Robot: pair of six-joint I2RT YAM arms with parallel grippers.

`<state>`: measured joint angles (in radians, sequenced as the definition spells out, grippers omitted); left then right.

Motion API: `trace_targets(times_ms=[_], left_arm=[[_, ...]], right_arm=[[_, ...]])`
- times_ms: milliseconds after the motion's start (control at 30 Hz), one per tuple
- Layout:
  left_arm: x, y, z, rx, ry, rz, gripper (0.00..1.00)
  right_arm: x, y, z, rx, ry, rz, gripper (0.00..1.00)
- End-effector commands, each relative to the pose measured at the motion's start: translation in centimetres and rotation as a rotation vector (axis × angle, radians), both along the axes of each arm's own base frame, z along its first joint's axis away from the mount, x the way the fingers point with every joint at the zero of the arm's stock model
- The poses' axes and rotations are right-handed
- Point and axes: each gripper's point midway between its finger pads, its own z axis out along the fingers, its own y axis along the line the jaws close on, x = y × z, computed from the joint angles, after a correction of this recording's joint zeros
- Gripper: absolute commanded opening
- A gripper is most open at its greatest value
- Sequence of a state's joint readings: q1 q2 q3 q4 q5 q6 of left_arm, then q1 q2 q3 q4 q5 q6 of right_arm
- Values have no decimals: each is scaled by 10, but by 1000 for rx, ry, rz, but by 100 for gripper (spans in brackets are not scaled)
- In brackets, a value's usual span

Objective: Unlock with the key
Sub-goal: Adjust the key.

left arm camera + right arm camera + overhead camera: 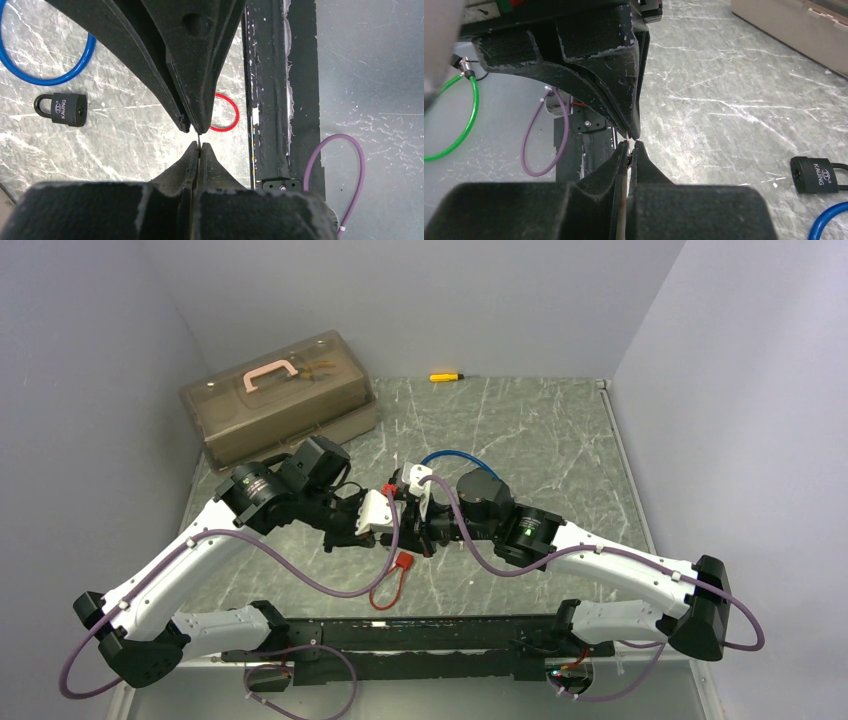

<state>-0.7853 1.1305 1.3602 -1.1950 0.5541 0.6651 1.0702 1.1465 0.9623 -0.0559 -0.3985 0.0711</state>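
Observation:
My two grippers meet tip to tip above the middle of the table. My left gripper point(370, 545) point(199, 148) is shut on a thin metal key point(199, 139), whose edge sticks out of its tips. My right gripper point(432, 530) point(631, 145) is shut on the same key from the other side. A red tag point(404, 562) and red cord loop point(384, 592) point(227, 113) lie below on the table. The black padlock point(62, 109) point(816, 175) lies flat on the table beside a blue loop point(455, 457) point(50, 75), apart from both grippers.
A brown lidded toolbox point(280, 395) with a pink handle stands at the back left. A yellow screwdriver point(445, 376) lies at the back edge. A green loop point(459, 125) shows off the table's near side. The black base rail point(420, 635) runs along the near edge.

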Motion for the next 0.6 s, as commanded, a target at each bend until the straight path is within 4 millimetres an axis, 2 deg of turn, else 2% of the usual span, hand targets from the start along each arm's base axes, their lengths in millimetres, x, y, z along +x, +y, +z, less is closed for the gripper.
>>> trace_targets(times_ms=[0,167,233,400,500,567], left_arm=[[-3,-3,14,-34,-12,-10,0],[-2,-4,15,-36,-13,-7,2],[0,-4,15,-35,-18,8,24],[8,-4,14,-30,-38,49,64],[15,-4,4,-10,-22,101,80],[22,-6,-8,7,-6,148,82]], right_arm=[[6,0,24,49,-52,-20,0],[5,-2,21,46,-49,-23,0],[7,-4,21,48,-47,-36,0],[7,-13,21,54,-42,-68,0],[5,-22,17,47,-24,-90,0],[4,-32,12,35,-11,-110,0]])
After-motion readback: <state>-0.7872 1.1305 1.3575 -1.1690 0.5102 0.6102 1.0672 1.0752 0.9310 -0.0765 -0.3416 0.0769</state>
